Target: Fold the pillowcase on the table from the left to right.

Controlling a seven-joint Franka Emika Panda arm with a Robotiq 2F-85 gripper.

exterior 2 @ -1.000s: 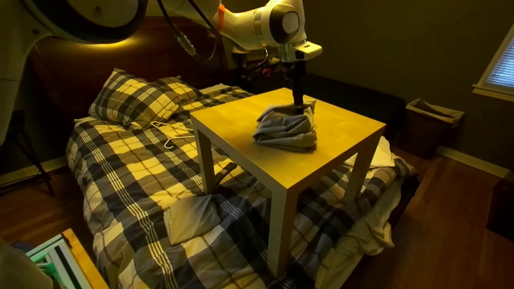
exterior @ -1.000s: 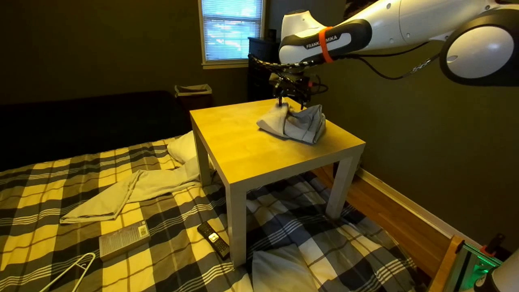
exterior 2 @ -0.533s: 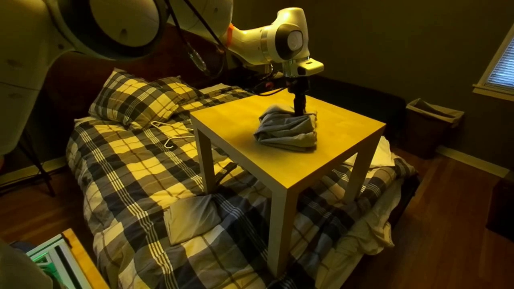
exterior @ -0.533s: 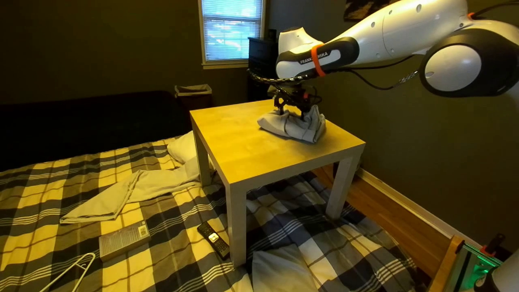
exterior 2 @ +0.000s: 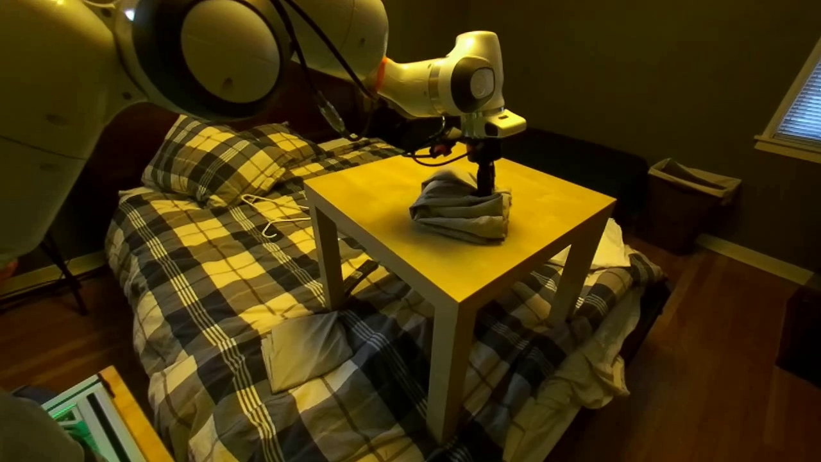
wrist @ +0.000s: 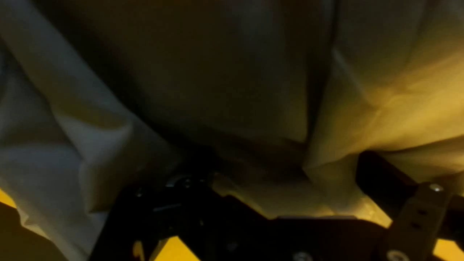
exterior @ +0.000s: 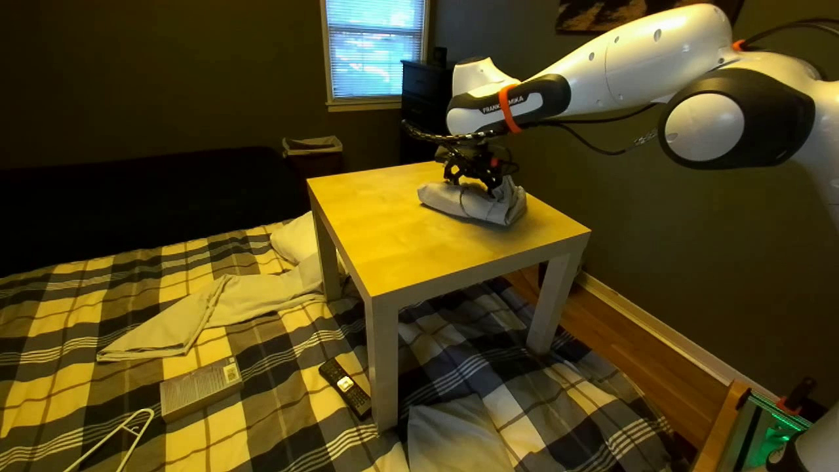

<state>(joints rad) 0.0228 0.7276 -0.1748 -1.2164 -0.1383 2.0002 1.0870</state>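
The grey pillowcase (exterior: pixel 485 208) lies bunched and folded over itself on the light wooden table (exterior: pixel 387 229). It also shows in an exterior view (exterior 2: pixel 458 215) as stacked folds, with table top around it. My gripper (exterior: pixel 470 187) points down with its fingers apart, their tips pressed into the top of the cloth. In an exterior view the gripper (exterior 2: pixel 485 191) is at the side of the bundle nearer the window. In the wrist view the cloth (wrist: pixel 253 90) fills most of the picture, with the dark fingers spread at either side. The fingertips are partly hidden in the folds.
The table stands on a bed with a plaid cover (exterior: pixel 262 419). On the bed lie a remote (exterior: pixel 345 388), a box (exterior: pixel 200 388), a white hanger (exterior: pixel 124 429), a long grey cloth (exterior: pixel 216 308) and a folded grey cloth (exterior: pixel 455 436). A wall is beside the table.
My gripper has moved down onto the pillowcase with its fingers apart. The cloth's raised top is pressed lower and flatter, and the bundle has shifted very slightly.
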